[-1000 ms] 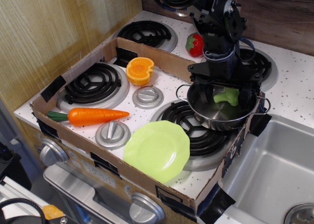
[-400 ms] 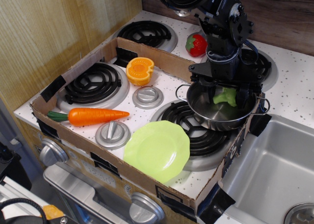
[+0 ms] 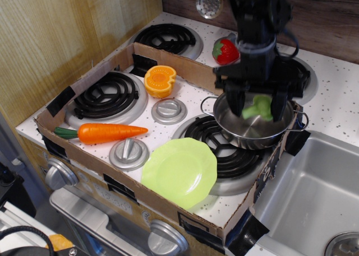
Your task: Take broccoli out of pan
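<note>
While over the pan (image 3: 252,134), broccoli (image 3: 257,107) sits between end effector (image 3: 256,106) fingers.

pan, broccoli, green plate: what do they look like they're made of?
Pan: looks like polished stainless steel, with a mirror-like inner wall and thin wire loop handles.
Broccoli: probably molded plastic, uniform light green with a soft sheen; blurred, so unsure.
Green plate: likely glossy plastic, flat lime colour with a scalloped rim and faint highlights.
</note>
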Controlling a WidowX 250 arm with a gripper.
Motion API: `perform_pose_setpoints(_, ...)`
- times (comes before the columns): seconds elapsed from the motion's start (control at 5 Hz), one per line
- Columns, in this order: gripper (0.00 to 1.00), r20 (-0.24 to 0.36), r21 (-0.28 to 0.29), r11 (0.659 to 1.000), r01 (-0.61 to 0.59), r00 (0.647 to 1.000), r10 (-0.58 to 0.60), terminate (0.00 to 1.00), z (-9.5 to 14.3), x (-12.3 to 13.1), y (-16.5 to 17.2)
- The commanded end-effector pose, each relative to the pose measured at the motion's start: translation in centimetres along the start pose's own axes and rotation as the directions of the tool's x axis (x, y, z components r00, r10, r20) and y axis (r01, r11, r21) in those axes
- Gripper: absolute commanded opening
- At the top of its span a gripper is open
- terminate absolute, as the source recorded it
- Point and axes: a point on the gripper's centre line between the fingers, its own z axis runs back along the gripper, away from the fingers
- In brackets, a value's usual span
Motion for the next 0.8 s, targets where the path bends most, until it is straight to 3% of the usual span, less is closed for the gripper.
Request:
perform_pose_setpoints(0.0,0.0,-0.052,-0.01,1.0,-0.016,0.999,0.016,0.0,5.6,0.9,4.2)
perform_pose_setpoints(0.4,0.0,-0.033,0.014,0.999,0.049,0.998,-0.048,0.0,5.2,0.2,10.2)
perform_pose_setpoints(0.6,0.0,0.012,0.045,0.999,0.031,0.999,-0.031,0.0,4.1,-0.7,11.8)
